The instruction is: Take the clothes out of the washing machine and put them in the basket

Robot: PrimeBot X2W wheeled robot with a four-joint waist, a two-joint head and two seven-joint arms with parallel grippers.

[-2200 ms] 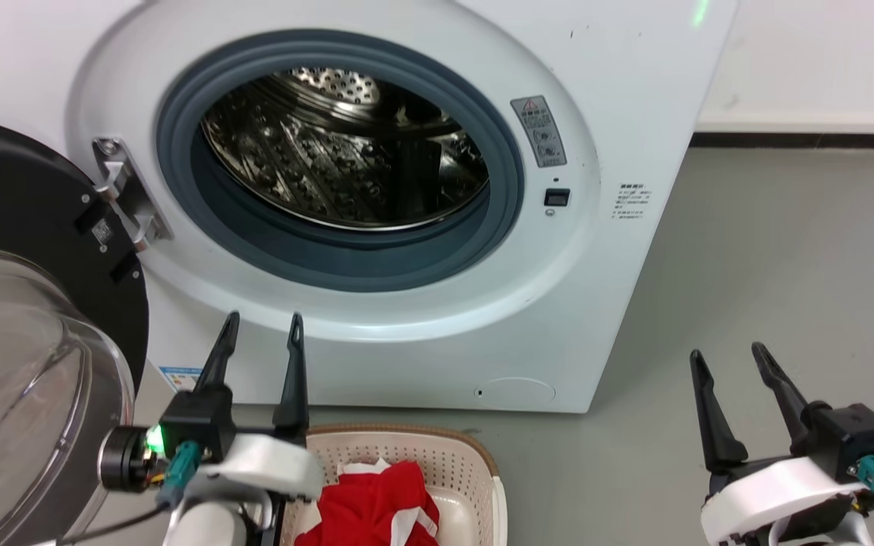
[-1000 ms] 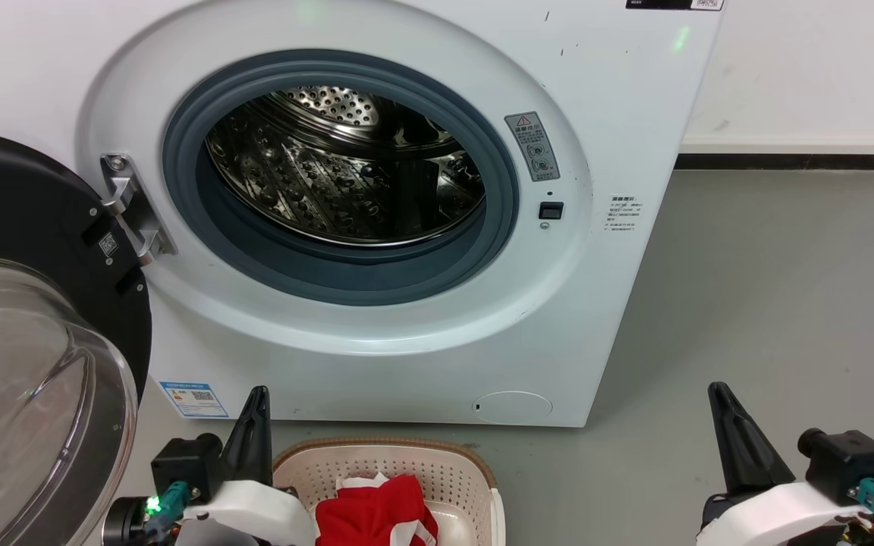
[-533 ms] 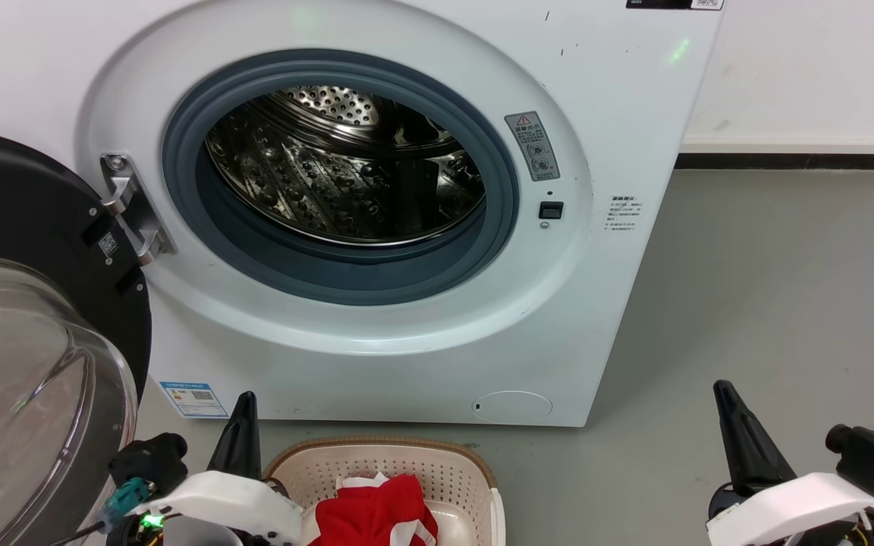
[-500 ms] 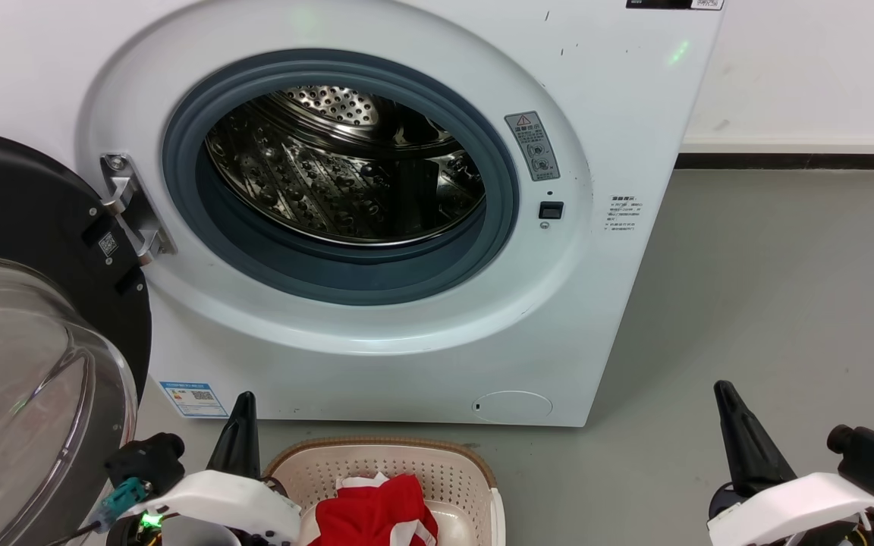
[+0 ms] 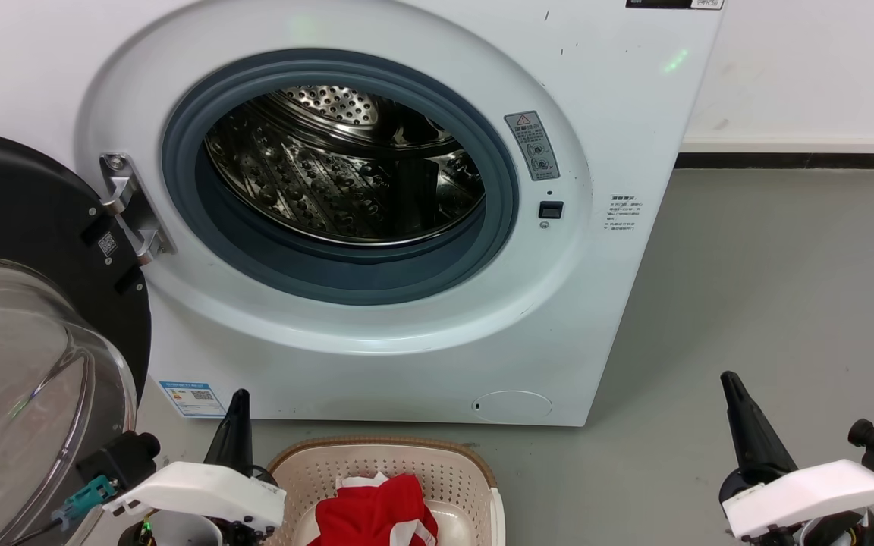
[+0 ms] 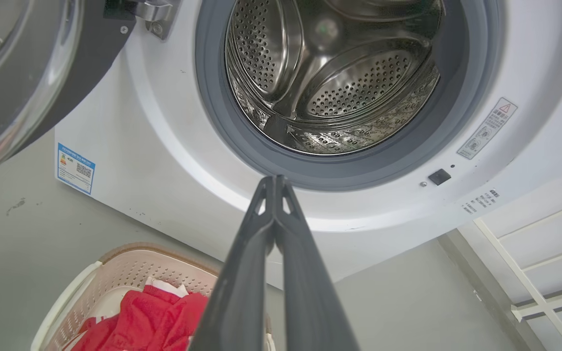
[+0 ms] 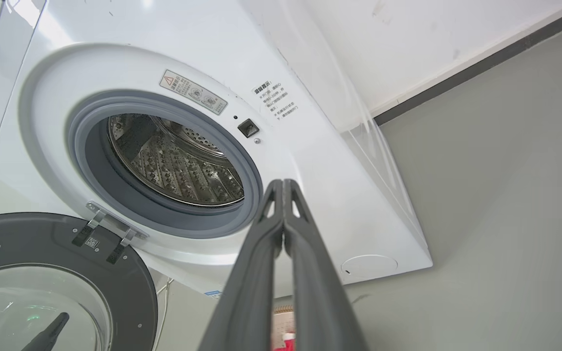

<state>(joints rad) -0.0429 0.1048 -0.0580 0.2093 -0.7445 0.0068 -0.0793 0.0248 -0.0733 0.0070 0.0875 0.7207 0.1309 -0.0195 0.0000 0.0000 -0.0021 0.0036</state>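
Left wrist view: the left gripper has its two fingers pressed together at the tips, with nothing between them.
right gripper: fingertips likewise meeting, nothing held; it sits low at the near right, above the grey floor.
clothes: red with white trim, heaped in the basket, just right of the left gripper.
basket: on the floor, near side of the washing machine.
washing machine: door swung open to the left, steel drum in plain sight.
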